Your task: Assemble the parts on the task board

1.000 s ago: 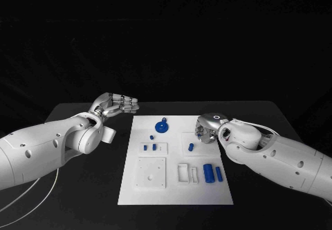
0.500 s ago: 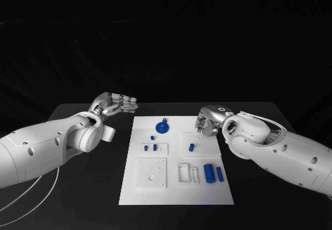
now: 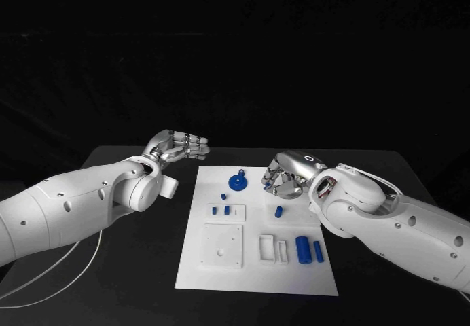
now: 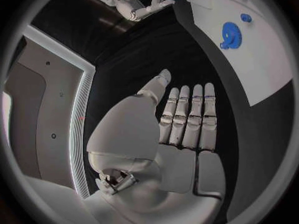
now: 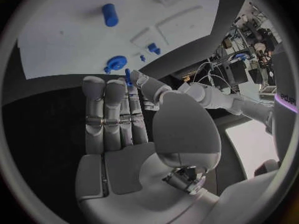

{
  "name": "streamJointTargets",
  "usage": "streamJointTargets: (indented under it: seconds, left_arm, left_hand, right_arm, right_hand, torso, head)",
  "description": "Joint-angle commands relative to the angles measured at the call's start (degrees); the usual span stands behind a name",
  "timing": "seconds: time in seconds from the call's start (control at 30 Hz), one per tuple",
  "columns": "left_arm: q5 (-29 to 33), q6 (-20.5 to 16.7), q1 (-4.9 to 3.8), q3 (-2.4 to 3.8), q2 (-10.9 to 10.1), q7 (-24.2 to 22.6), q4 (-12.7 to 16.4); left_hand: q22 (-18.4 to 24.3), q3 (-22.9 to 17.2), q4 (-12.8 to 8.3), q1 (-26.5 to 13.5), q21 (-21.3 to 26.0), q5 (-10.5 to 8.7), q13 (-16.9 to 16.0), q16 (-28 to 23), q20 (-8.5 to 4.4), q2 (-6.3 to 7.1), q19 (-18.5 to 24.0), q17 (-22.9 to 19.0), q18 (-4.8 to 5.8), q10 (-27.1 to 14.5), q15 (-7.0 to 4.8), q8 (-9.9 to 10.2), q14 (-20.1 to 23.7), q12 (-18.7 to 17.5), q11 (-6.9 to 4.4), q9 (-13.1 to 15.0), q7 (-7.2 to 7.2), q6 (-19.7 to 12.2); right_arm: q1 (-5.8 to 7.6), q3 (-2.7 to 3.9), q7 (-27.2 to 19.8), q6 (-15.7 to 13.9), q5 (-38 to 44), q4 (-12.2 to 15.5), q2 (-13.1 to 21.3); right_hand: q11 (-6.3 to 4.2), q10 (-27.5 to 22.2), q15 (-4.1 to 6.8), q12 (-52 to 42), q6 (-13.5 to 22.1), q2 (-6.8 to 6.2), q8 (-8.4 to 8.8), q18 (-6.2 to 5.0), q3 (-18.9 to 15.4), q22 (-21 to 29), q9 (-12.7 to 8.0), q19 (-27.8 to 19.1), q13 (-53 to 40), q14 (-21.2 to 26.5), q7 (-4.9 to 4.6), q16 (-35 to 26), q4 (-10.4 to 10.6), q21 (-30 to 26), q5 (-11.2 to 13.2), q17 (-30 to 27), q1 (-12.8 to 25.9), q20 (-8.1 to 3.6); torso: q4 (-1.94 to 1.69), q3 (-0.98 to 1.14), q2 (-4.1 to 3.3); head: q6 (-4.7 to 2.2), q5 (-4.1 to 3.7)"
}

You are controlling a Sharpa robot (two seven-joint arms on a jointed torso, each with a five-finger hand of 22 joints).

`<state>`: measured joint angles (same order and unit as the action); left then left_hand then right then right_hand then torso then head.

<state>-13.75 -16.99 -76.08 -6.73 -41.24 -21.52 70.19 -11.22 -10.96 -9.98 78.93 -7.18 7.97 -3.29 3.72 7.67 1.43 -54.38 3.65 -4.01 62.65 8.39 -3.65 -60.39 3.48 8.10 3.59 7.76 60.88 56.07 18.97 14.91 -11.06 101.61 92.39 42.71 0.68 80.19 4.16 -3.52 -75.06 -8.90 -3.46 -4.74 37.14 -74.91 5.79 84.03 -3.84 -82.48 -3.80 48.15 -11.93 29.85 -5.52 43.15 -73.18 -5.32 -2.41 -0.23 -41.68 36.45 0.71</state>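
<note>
Several parts lay unassembled on the task board. Left hand hovered off its far left corner, fingers curled, holding nothing. Right hand, near the far right edge, pinched a small blue peg.

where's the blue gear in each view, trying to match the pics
Head view: blue gear at the far end of the task board, left of the right hand.
Left wrist view: gear on the board, beyond the left hand's fingers.
Right wrist view: gear just past the fingers.
Shared landmark: the task board.
</note>
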Motion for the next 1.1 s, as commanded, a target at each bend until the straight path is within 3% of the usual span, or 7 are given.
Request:
streamJointTargets:
  seconds: [0.03, 0.13, 0.23, 0.3, 0.67, 0.8, 1.1]
  left_arm:
    - [1.1, -0.1, 0.01, 0.05, 0.7, -0.8, -0.2]
    - [1.2, -0.3, 0.04, 0.04, 1.6, -0.8, -0.6]
    - [1.2, -0.7, 0.05, 0.03, 2.5, -0.8, -1.1]
    - [1.3, -0.9, 0.06, 0.02, 3.1, -0.7, -1.4]
    - [1.5, -1.2, 0.07, 0.01, 5.3, -0.7, -2.7]
    - [1.5, -1.0, 0.07, 0.01, 5.8, -0.7, -2.8]
    - [1.6, -0.7, 0.07, 0.01, 6.4, -0.6, -2.8]
  left_hand:
    - [0.0, 0.2, 0.0, -0.1, -0.1, -0.21, 0.0, -0.2, 0.10, -0.62, 0.0, 0.0, -0.51, -0.4, 0.28, 0.1, 0.1, -0.1, 0.10, -0.1, 0.12, 0.3]
    - [0.1, 0.2, 0.0, -0.1, -0.2, -0.16, 0.0, -0.2, 0.10, -0.73, 0.1, 0.0, -0.51, -0.4, 0.27, 0.1, 0.1, -0.1, 0.07, -0.1, 0.14, 0.3]
    - [0.1, 0.2, 0.0, -0.1, -0.2, -0.16, 0.0, -0.2, 0.10, -0.73, 0.1, 0.0, -0.51, -0.4, 0.27, 0.1, 0.1, -0.1, 0.07, -0.1, 0.14, 0.3]
    - [0.1, 0.2, 0.0, -0.1, -0.2, -0.16, 0.0, -0.2, 0.10, -0.73, 0.1, 0.0, -0.51, -0.4, 0.27, 0.1, 0.1, -0.1, 0.07, -0.1, 0.14, 0.3]
    - [0.3, 0.2, 0.0, -0.2, -0.6, -0.19, 0.0, -0.2, 0.08, -0.87, 0.2, 0.0, -0.48, -0.4, 0.27, 0.1, 0.0, -0.2, 0.08, -0.1, 0.18, 0.3]
    - [0.3, 0.2, 0.0, -0.2, -0.6, -0.19, 0.0, -0.2, 0.08, -0.87, 0.2, 0.0, -0.48, -0.4, 0.27, 0.1, 0.0, -0.2, 0.08, -0.1, 0.18, 0.3]
    - [0.6, 0.3, 0.0, -0.2, -0.8, -0.24, 0.0, -0.2, 0.11, -0.99, 0.3, 0.0, -0.48, -0.5, 0.29, 0.1, 0.1, -0.1, 0.10, -0.1, 0.21, 0.2]
  right_arm:
    - [-0.40, -0.46, -2.0, -2.2, -0.6, 0.8, -1.0]
    - [-0.69, -1.64, -2.1, -2.3, 0.5, 1.1, -2.1]
    - [-0.89, -3.35, -2.1, -2.1, 1.7, 1.0, -3.2]
    - [-0.99, -4.60, -2.1, -2.0, 2.5, 0.9, -3.9]
    - [-2.08, -9.04, -1.9, -1.0, 5.7, -0.3, -7.1]
    - [-2.28, -10.33, -1.7, -0.5, 6.8, -1.2, -7.9]
    - [-2.81, -11.41, -1.2, 0.1, 8.5, -1.9, -8.3]
  right_hand:
    - [-0.22, 0.2, 0.20, -0.1, -0.1, 0.68, -0.21, -0.99, -0.2, -3.1, 0.0, 2.7, 0.0, -0.2, 0.04, -0.4, 0.2, 0.2, -0.1, 0.1, -0.5, -0.36]
    - [-0.21, 0.2, 0.18, -0.1, -0.1, 0.74, -0.22, -1.03, -0.3, -3.1, 0.0, 2.7, 0.0, -0.2, 0.03, -0.4, 0.2, 0.2, -0.1, 0.1, -0.5, -0.33]
    - [-0.21, 0.2, 0.18, -0.1, -0.1, 0.74, -0.22, -1.03, -0.3, -3.1, 0.0, 2.7, 0.0, -0.2, 0.03, -0.4, 0.2, 0.2, -0.1, 0.1, -0.5, -0.33]
    - [-0.20, 0.2, 0.18, -0.1, -0.1, 0.74, -0.22, -1.04, -0.4, -3.0, 0.0, 2.6, 0.0, -0.2, 0.03, -0.4, 0.1, 0.1, -0.2, 0.1, -0.6, -0.31]
    - [-0.19, 0.2, 0.17, -0.1, -0.1, 0.77, -0.22, -1.05, -0.4, -3.0, 0.0, 2.6, 0.0, -0.2, 0.03, -0.4, 0.0, 0.1, -0.3, 0.1, -0.6, -0.30]
    - [-0.19, 0.2, 0.17, -0.1, -0.1, 0.77, -0.22, -1.05, -0.4, -3.0, 0.0, 2.6, 0.0, -0.2, 0.03, -0.4, 0.0, 0.1, -0.3, 0.1, -0.6, -0.30]
    - [-0.18, 0.2, 0.17, -0.1, -0.1, 0.83, -0.22, -1.05, -0.4, -3.0, 0.0, 2.6, 0.0, -0.2, 0.03, -0.4, -0.2, 0.1, -0.4, 0.1, -0.5, -0.30]
  torso:
    - [0.15, -0.30, 0.42]
    - [0.20, -0.48, 0.57]
    - [0.18, -0.65, 0.71]
    - [0.16, -0.69, 0.72]
    - [0.11, -0.72, 0.67]
    - [0.08, -0.77, 0.68]
    - [0.21, -0.75, 0.67]
  head:
    - [0.40, 1.87]
    - [0.88, 3.01]
    - [1.43, 4.21]
    - [1.70, 4.68]
    - [2.62, 6.31]
    - [2.85, 6.61]
    - [3.32, 7.16]
